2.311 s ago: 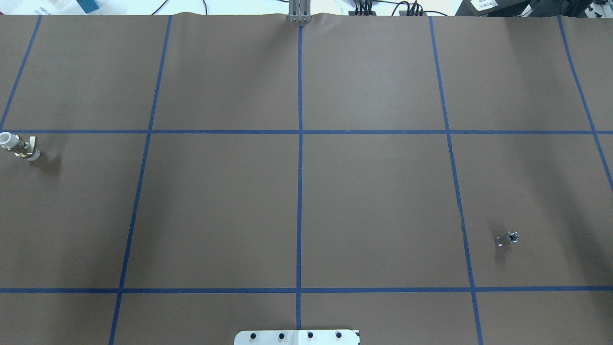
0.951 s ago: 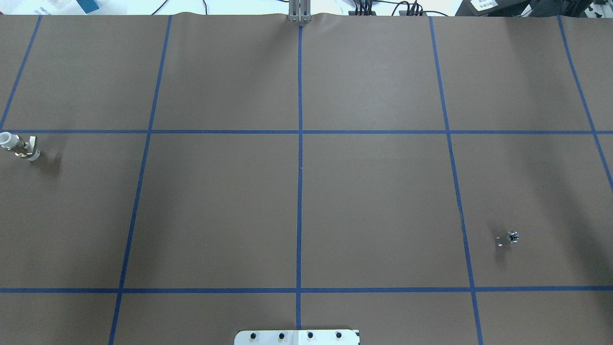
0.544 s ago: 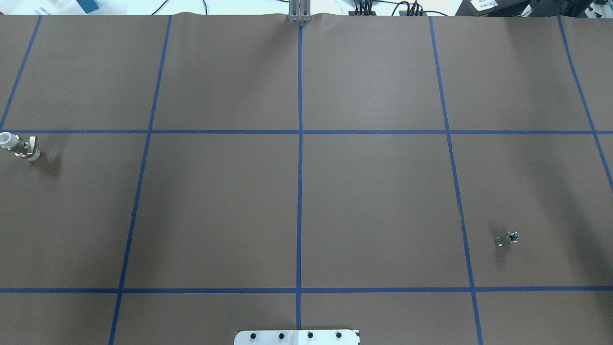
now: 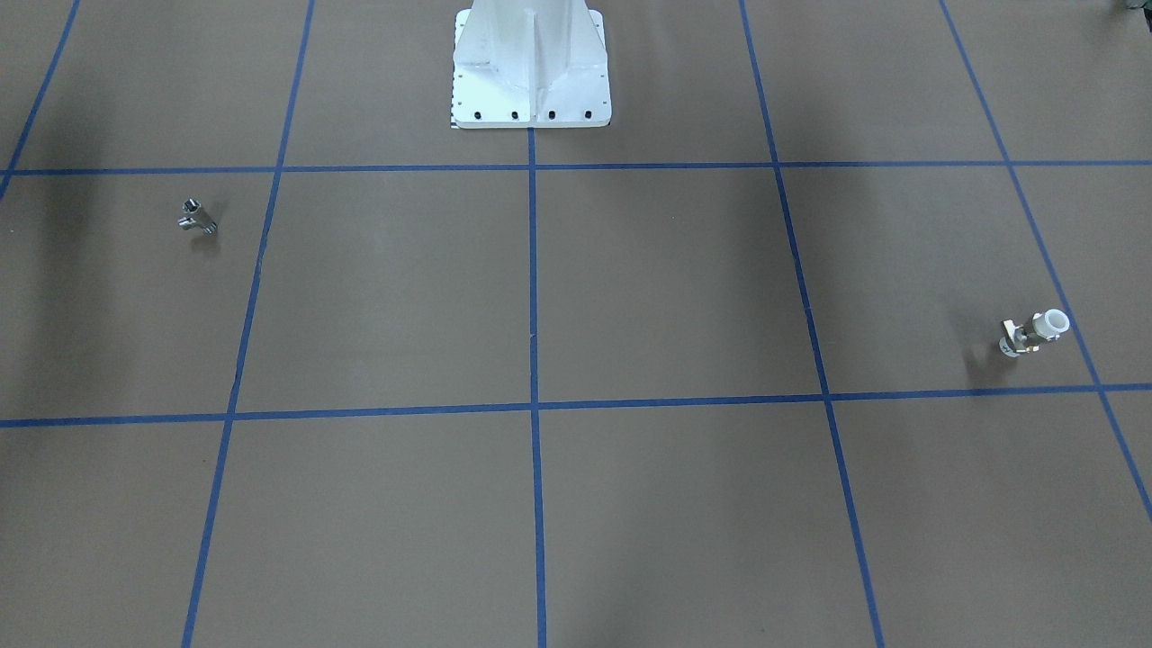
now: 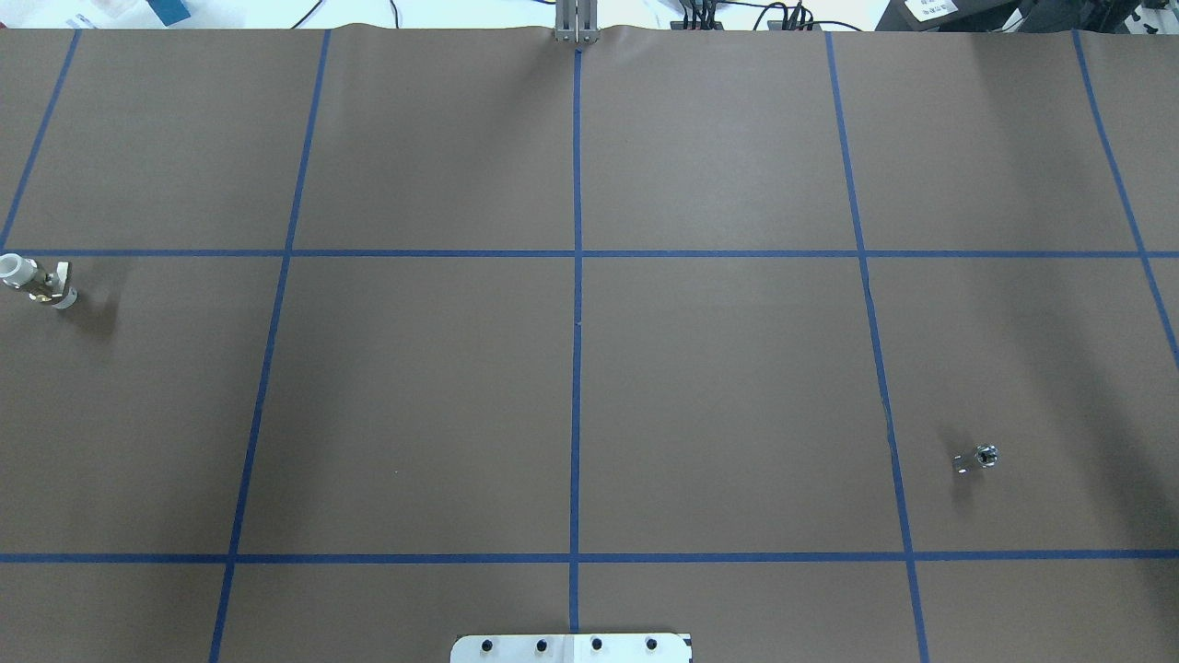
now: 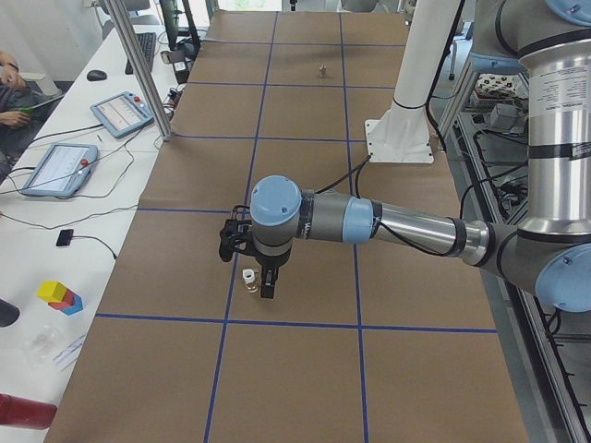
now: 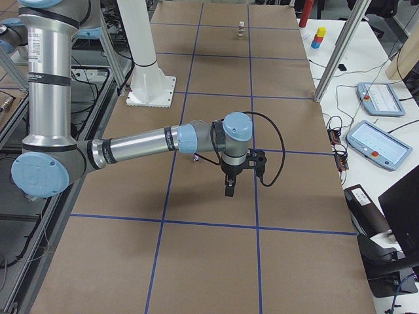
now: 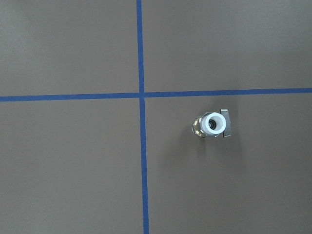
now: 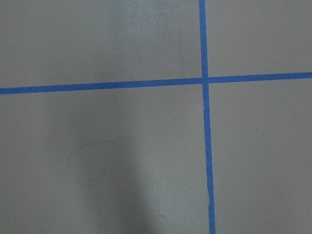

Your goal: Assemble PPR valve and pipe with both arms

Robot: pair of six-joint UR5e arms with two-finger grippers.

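Left wrist-mounted view: we judge valve point(image 8: 213, 124) approach in hand, descent next; left end effector point(image 6: 262, 282) and right end effector point(image 7: 229, 189) grip states we cannot tell.

I see bare desk point(image 5: 737, 387) on every side of the PPR valve point(image 5: 37, 281) and the pipe point(image 5: 978, 458); the white pedestal point(image 4: 531, 63) stands well apart.

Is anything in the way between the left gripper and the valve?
Nothing visible. The left gripper hangs well above the PPR valve; the left wrist view shows only brown table and blue tape around it.
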